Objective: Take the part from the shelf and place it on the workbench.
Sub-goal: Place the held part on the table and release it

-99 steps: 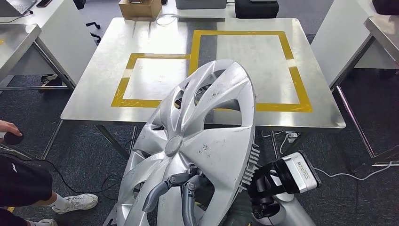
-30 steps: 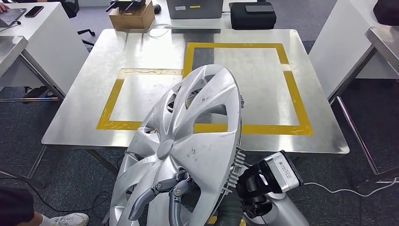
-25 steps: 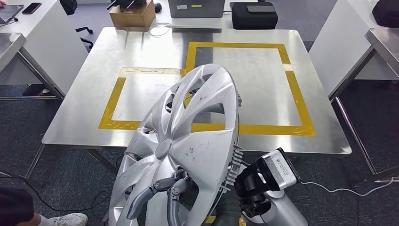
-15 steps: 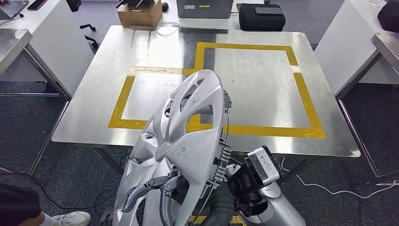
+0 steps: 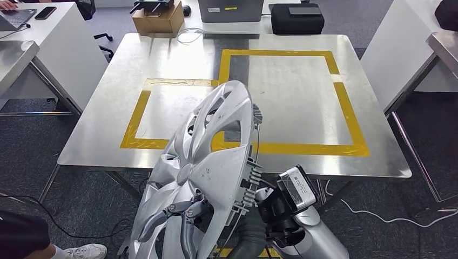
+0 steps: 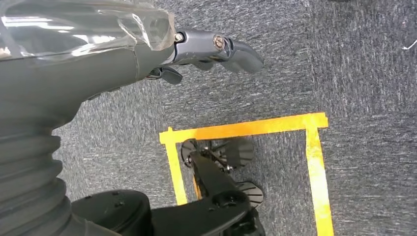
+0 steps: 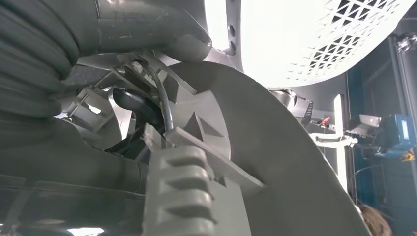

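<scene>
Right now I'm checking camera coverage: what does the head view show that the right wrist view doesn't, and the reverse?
Head view alone: the steel workbench with its yellow tape squares, a cardboard box, a black case, and the wheel cover's spoked front with the right hand's fingers hooked through it. Right wrist view alone: the cover's ribbed back and retaining clips up close, with a bright perforated panel beyond. Both share the wheel cover, held by the right hand.
</scene>
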Robot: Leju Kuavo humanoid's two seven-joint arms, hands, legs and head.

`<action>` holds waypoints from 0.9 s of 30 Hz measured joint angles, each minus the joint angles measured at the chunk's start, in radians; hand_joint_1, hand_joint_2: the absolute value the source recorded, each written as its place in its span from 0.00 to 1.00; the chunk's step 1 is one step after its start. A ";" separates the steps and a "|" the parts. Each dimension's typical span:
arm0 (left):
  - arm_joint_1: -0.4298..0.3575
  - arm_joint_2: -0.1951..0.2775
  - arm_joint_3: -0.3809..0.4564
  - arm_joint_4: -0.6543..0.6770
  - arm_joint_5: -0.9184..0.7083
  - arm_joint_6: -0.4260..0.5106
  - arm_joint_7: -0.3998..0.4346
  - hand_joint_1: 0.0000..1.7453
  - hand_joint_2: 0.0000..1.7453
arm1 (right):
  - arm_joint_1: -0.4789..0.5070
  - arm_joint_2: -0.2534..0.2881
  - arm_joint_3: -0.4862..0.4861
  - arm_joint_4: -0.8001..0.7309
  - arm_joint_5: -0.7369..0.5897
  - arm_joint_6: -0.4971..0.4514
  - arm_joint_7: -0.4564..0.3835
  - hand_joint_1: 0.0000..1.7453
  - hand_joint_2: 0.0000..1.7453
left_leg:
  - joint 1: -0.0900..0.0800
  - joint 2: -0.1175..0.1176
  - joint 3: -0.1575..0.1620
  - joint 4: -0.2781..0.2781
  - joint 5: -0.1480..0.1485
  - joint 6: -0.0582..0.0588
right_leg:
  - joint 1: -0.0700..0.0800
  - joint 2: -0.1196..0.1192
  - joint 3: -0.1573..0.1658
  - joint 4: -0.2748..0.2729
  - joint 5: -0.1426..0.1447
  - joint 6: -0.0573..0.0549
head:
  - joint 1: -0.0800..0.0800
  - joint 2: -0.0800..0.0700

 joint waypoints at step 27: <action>-0.040 -0.060 -0.003 -0.006 -0.091 -0.014 0.074 0.00 1.00 | -0.478 0.185 -0.052 0.469 0.913 -0.700 -0.119 1.00 1.00 | -0.004 -0.003 0.043 -0.103 0.034 0.006 | 0.000 0.001 -0.011 0.003 0.011 0.002 | 0.004 0.000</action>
